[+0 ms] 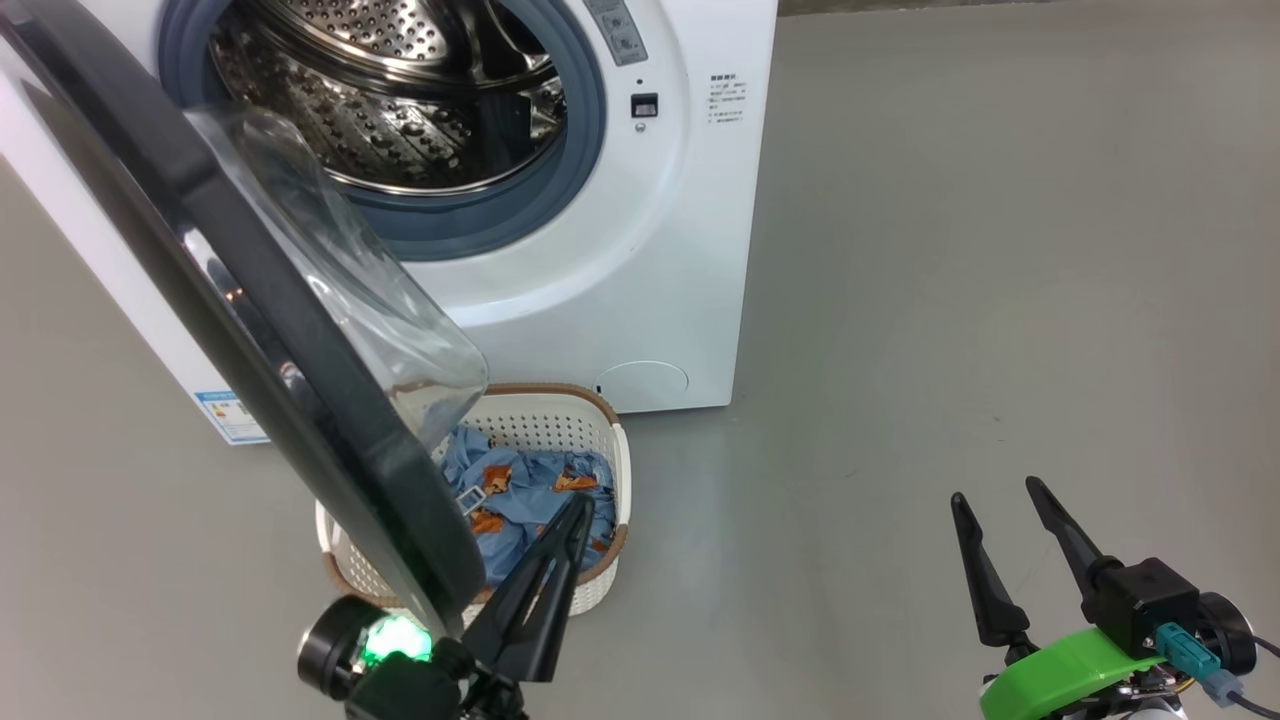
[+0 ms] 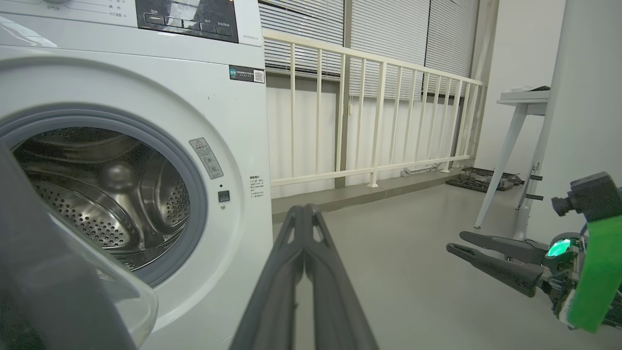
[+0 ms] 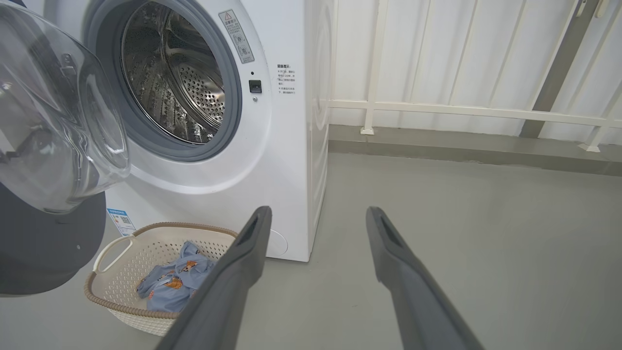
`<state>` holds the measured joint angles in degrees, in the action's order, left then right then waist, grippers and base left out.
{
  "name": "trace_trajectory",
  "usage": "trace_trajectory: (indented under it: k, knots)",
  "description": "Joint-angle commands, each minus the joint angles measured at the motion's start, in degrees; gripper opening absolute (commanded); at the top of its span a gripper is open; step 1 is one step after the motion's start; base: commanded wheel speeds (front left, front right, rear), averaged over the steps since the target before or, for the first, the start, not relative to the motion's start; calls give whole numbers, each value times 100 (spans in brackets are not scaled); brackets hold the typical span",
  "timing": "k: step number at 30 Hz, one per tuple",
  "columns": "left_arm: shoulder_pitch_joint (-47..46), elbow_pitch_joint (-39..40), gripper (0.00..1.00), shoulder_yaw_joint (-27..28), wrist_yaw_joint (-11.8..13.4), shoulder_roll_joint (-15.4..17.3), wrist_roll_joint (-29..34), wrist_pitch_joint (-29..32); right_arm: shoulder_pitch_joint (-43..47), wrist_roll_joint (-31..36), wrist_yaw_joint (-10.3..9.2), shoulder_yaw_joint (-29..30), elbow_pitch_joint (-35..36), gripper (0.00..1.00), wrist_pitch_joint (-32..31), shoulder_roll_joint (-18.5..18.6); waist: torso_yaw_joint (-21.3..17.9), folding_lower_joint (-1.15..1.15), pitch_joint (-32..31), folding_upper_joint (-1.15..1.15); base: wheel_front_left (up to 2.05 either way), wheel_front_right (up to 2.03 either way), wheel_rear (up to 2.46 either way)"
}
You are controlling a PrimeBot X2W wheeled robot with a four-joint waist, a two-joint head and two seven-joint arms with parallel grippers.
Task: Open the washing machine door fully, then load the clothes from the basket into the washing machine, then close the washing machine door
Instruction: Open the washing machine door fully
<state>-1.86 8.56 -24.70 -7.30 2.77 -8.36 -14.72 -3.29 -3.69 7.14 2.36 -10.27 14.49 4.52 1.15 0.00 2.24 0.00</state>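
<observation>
Washing machine door (image 1: 290,350) stands swung open on the left of the washing machine (image 1: 640,260). Its glossy black ring and clear glass bowl (image 1: 400,330) tilt out toward us, and the perforated steel drum (image 1: 400,100) is open to view behind it. Just in front of the machine, on the grey floor (image 1: 950,250), sits the basket (image 1: 560,410). From the head view the door's lower edge partly hides it, and the clothes (image 1: 530,490) lie bundled inside. Our left end effector (image 1: 580,503) is closed, its two fingers pressed together with nothing between them. It is close by the door's lower rim, though we cannot tell whether it touches the rim. Our right end effector (image 1: 995,490) hangs well off to the right over the floor, fingers spread wide and holding nothing.
</observation>
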Motion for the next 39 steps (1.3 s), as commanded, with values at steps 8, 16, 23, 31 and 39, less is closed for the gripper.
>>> trace_trajectory:
  k: [8, 16, 23, 31, 39]
  knots:
    - [-310, -601, 0, 401, 0, 10, -214, -28, -90, -91, 35, -191, 90, 100, 51, 23, -75, 0, 55, 0, 0, 0, 0]
    - [-581, -1091, 0, 620, 121, 10, -352, -28, -117, -168, 35, -184, 87, 100, 51, 13, -120, 0, 131, 0, 0, 0, 0]
    - [-728, -1388, 0, 817, 257, 10, -547, -28, -152, -228, 35, -170, 91, 100, 51, -1, -102, 0, 234, 0, 0, 0, 0]
    - [-599, -1449, 0, 1004, 293, 10, -554, -28, -188, -286, 35, -129, 96, 100, 51, -29, 72, 0, 340, 0, 0, 0, 0]
    - [-324, -1330, 0, 1414, 286, 10, -502, -28, -185, -288, 35, -138, 49, 100, 51, -18, 457, 0, 313, 0, 0, 0, 0]
